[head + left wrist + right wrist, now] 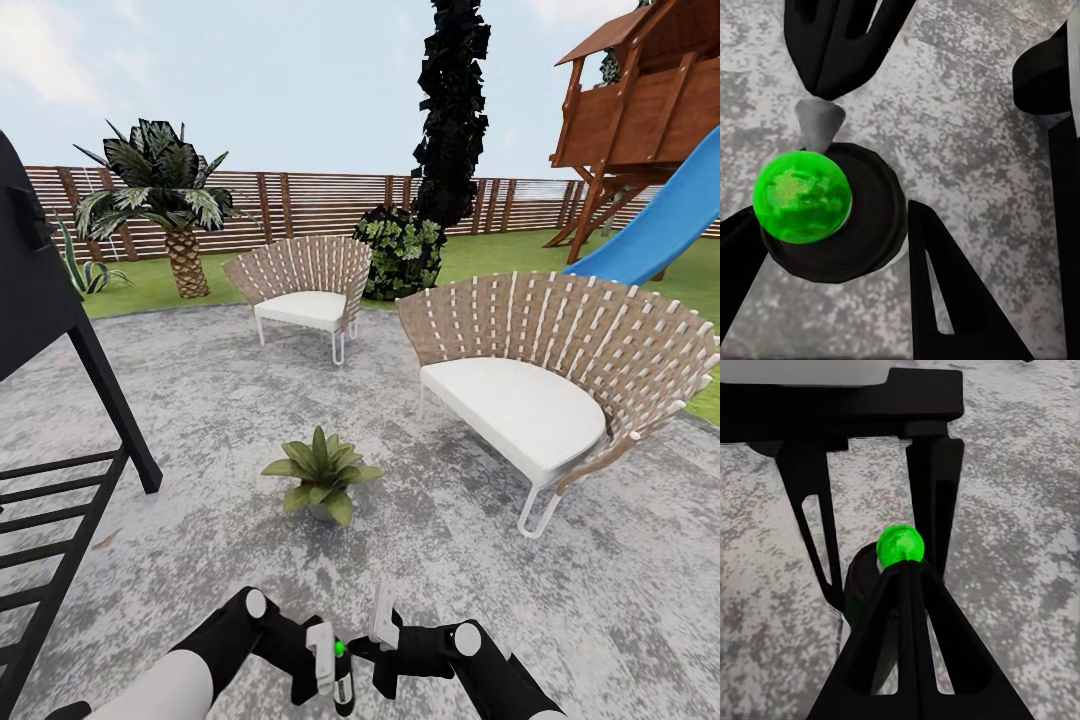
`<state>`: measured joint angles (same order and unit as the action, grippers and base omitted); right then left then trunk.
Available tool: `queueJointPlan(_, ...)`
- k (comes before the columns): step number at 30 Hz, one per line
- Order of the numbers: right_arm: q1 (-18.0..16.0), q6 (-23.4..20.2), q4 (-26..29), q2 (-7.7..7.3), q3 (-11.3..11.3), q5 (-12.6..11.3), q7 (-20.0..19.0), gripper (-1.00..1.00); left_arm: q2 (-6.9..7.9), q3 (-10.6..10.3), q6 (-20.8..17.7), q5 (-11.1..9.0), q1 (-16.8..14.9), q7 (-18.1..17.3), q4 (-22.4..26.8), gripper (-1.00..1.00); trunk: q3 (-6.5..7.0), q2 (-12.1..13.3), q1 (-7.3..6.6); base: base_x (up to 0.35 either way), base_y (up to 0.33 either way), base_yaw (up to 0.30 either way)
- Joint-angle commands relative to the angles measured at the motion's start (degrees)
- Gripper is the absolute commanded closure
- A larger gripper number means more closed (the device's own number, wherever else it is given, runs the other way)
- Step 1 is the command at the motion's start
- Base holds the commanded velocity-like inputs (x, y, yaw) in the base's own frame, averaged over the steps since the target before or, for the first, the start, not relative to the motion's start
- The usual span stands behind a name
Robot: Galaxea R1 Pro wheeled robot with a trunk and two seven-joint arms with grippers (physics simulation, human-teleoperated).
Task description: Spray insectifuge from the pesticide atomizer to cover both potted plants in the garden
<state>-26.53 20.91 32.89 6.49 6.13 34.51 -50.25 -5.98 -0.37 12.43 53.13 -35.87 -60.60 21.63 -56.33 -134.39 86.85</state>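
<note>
Now we hold the spray bottle [343, 680] clenched in our left hand [322, 668]; next, aim at the plant [322, 472] at twelve o'clock.

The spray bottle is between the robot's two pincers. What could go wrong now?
1. The pesticide atomizer sits between the left pincer and the right pincer, with little room between them. The two could knock together and the bottle might slip.
2. The potted plant stands some way ahead on the stone patio. Spray from here may miss its leaves.
3. The black rack is close on the left; a swinging arm could hit it.
</note>
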Motion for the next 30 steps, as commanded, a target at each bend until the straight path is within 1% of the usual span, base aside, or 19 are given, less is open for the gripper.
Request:
queueJointPlan(1, -0.02, 0.27, 0.07, 0.02, -0.06, 0.47, -0.02, 1.00, 0.14, -0.04, 0.49, 0.44, -0.04, -0.06, 0.08, 1.00, -0.05, -0.02, -0.01, 0.000, 0.000, 0.000)
queueJointPlan(4, -0.02, 0.27, 0.07, 0.02, -0.06, 0.49, -0.02, 1.00, 0.43, -0.17, 0.46, 0.66, -0.02, -0.11, 0.08, 1.00, -0.05, -0.02, -0.01, 0.000, 0.000, 0.000)
queueJointPlan(6, -0.02, 0.27, 0.07, 0.02, -0.06, 0.54, -0.02, 1.00, 1.50, -0.22, 0.42, 0.94, 0.19, -0.12, 0.08, 1.00, -0.05, -0.02, -0.01, 0.000, 0.000, 0.000)
queueJointPlan(9, -0.02, 0.27, 0.07, 0.02, -0.06, 0.56, -0.02, 1.00, 5.23, -0.24, 0.40, 0.67, 0.40, -0.13, 0.06, 1.00, -0.05, -0.02, -0.01, 0.000, 0.000, 0.000)
queueJointPlan(10, -0.02, 0.27, 0.07, -0.02, -0.06, 0.56, -0.02, 1.00, 6.19, -0.24, 0.40, 0.67, 0.45, -0.13, 0.04, 1.00, -0.05, -0.02, -0.01, 0.000, 0.000, 0.000)
queueJointPlan(11, -0.02, 0.27, 0.03, -0.04, -0.06, 0.57, -0.02, 1.00, 7.68, -0.24, 0.40, 0.63, 0.50, -0.10, 0.01, 1.00, -0.05, -0.02, -0.01, 0.000, 0.000, 0.000)
queueJointPlan(13, -0.02, 0.27, 0.00, -0.06, -0.08, 0.61, -0.02, 1.00, 9.78, -0.19, 0.43, 0.53, 0.48, -0.08, 0.00, 1.00, -0.05, -0.02, -0.01, 0.000, 0.000, 0.000)
queueJointPlan(14, -0.02, 0.27, -0.01, -0.07, -0.11, 0.63, -0.02, 1.00, 11.21, -0.06, 0.46, 0.46, 0.51, -0.10, 0.00, 1.00, -0.05, -0.02, -0.01, 0.000, 0.000, 0.000)
queueJointPlan(15, -0.02, 0.27, -0.01, -0.10, -0.13, 0.63, -0.02, 1.00, 12.00, 0.02, 0.47, 0.47, 0.52, -0.08, -0.02, 1.00, -0.05, -0.02, -0.01, 0.000, 0.000, 0.000)
queueJointPlan(16, -0.02, 0.27, -0.01, -0.15, -0.14, 0.64, -0.02, -1.00, 13.09, 0.11, 0.48, 0.43, 0.53, -0.06, -0.04, 1.00, -0.05, -0.02, -0.01, 0.000, 0.000, 0.000)
queueJointPlan(19, -0.02, 0.27, -0.02, -0.41, -0.19, 0.65, 0.00, -1.00, 15.61, 0.25, 0.44, 0.46, 0.54, 0.10, -0.06, 1.00, -0.05, -0.02, -0.01, 0.000, 0.000, 0.000)
queueJointPlan(21, -0.02, 0.27, -0.04, -0.48, -0.27, 0.65, 0.25, -1.00, 16.72, 0.53, 0.26, 0.51, 0.54, 0.81, -0.02, 1.00, -0.05, -0.02, -0.01, 0.000, 0.000, 0.000)
queueJointPlan(23, -0.02, 0.31, -0.11, -0.77, -0.44, 0.69, 0.38, -1.00, 17.36, 1.20, -0.03, 0.53, 0.54, 2.13, -0.02, 1.00, -0.05, -0.02, -0.01, 0.000, 0.000, 0.000)
queueJointPlan(24, -0.02, 0.37, -0.18, -1.31, -0.48, 0.71, 0.72, -1.00, 17.80, 2.21, -0.27, 0.51, 0.50, 4.00, -0.01, 1.00, -0.05, -0.02, -0.01, 0.000, 0.000, 0.000)
queueJointPlan(25, -0.02, 0.41, -0.29, -2.30, -0.48, 0.71, 2.08, -1.00, 18.04, 4.02, -0.46, 0.39, 0.48, 6.43, -0.03, 1.00, -0.05, -0.02, -0.01, 0.000, 0.000, 0.000)
queueJointPlan(26, -0.02, 0.47, -0.62, -3.76, -0.49, 0.66, 4.90, -1.00, 18.06, 6.96, -0.60, 0.08, 0.46, 8.98, -0.06, 1.00, -0.05, -0.02, -0.01, 0.000, 0.000, 0.000)
queueJointPlan(27, -0.02, 0.49, -1.24, -4.91, -0.49, 0.58, 7.48, -1.00, 17.95, 9.36, -0.67, -0.17, 0.46, 10.34, -0.07, 1.00, -0.05, -0.02, -0.01, 0.000, 0.000, 0.000)
queueJointPlan(29, -0.02, 0.57, -4.06, -6.92, -0.54, 0.39, 13.51, -1.00, 17.74, 14.62, -0.89, -0.55, 0.39, 11.96, -0.09, 1.00, -0.05, -0.02, -0.01, 0.000, 0.000, 0.000)
queueJointPlan(30, -0.02, 0.59, -6.20, -7.56, -0.59, 0.31, 16.70, -1.00, 17.68, 17.39, -1.32, -0.69, 0.27, 12.38, -0.09, 1.00, -0.05, -0.02, -0.01, 0.000, 0.000, 0.000)
